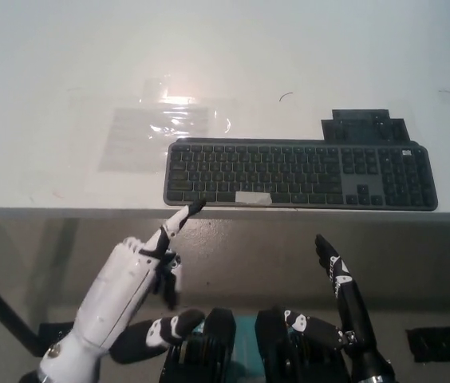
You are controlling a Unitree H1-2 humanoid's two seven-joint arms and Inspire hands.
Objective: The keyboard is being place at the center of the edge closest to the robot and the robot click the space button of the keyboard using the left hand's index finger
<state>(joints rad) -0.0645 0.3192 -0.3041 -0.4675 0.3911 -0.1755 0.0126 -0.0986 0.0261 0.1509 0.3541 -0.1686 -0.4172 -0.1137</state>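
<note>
The keyboard lay right of the frame's middle, along the near edge of the white table. Nothing touched its pale space bar. At lower left we saw the white left hand holding nothing, thumb apart, one finger pointing, raised well above the table. The black right hand rested at lower right, spread and empty. A clear plastic sheet lay left of the keyboard.

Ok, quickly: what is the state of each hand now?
Left hand: open, holds nothing, one finger pointing.
Right hand: open, holds nothing.
</note>
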